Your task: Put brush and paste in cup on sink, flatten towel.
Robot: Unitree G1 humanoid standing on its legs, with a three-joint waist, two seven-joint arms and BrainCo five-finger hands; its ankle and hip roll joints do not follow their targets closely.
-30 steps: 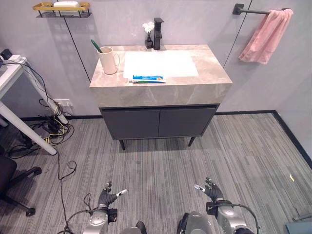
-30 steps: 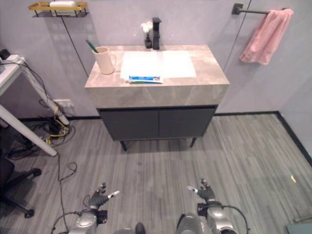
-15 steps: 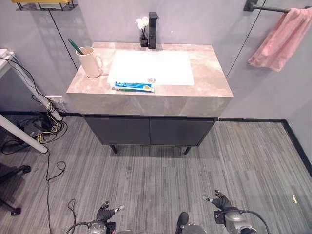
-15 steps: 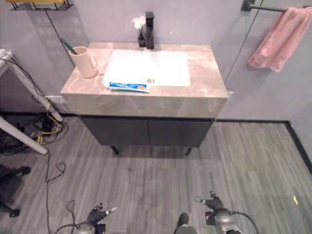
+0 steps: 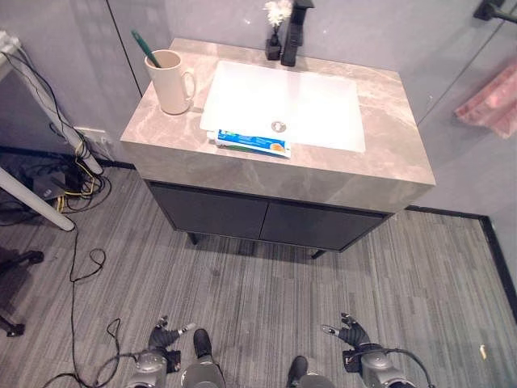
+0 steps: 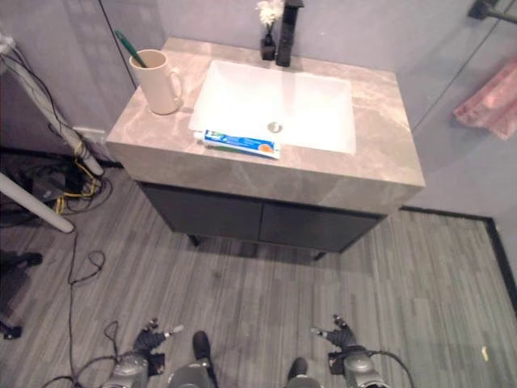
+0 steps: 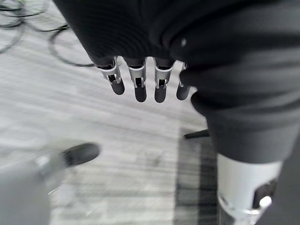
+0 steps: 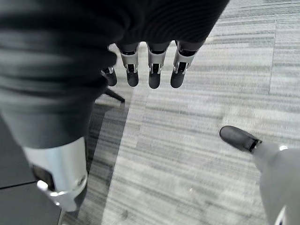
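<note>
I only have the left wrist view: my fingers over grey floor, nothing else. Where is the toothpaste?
Observer: The toothpaste lies flat on the counter, along the front edge of the basin.
Operator: And the brush?
Observer: The green brush stands in the cup, at the counter's back left corner.
Operator: Is the right hand holding anything?
Observer: No. The right hand hangs low over the floor, fingers straight and empty.
</note>
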